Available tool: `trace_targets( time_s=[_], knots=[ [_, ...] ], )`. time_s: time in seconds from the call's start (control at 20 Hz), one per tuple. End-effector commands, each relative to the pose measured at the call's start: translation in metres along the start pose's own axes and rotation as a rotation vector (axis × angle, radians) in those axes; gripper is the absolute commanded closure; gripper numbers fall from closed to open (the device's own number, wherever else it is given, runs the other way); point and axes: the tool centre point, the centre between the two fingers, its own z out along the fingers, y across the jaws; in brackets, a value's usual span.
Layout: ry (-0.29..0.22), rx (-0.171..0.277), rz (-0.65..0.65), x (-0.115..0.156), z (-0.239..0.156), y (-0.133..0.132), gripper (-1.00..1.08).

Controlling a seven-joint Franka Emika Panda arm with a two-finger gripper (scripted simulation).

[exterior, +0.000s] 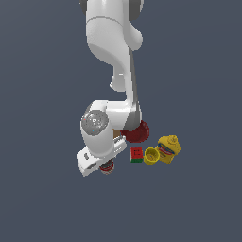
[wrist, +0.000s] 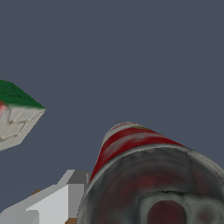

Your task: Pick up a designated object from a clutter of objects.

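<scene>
Plain slate-grey worktop [exterior: 42, 198] fills the whole scene, no walls or edges that we can see. Our white arm [exterior: 111, 56] comes down from the top of the exterior view and bends low over a little huddle of stuff.

The can [exterior: 108, 166], red-and-white label with a dark metal top, is mostly tucked under the white hand [exterior: 96, 163]; only a small bit of it peeks out at the lower edge of the hand in the exterior view. In the wrist view the can [wrist: 144, 183] is huge and very close, its grey lid facing the camera and the striped label running away behind it.

We can make out one light grey finger [wrist: 65, 199] just beside the can in the wrist view, but whether the jaws are spread or pinching it, we honestly cannot tell.

Toward the exterior view's right of the can sit a red-green cube [exterior: 137, 154], then a yellow cup [exterior: 151, 156] just beside it, then a yellow bottle [exterior: 168, 148] touching or nearly touching the cup. A dark red bowl [exterior: 138, 132] sits behind the cube, partly hidden by the arm. The cube [wrist: 15, 113] also shows in the wrist view, well apart from the can.
</scene>
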Motion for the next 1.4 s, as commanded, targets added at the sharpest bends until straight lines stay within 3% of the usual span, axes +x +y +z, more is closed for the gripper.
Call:
trace_targets(
  time_s=[0.0, 0.55, 1.35],
  knots=[
    [0.000, 0.000, 0.000, 0.000, 0.000, 0.000, 1.08],
    [0.001, 0.000, 0.000, -0.015, -0.051, 0.021, 1.08],
    [0.001, 0.001, -0.001, -0.059, -0.212, 0.088, 1.08]
  ],
)
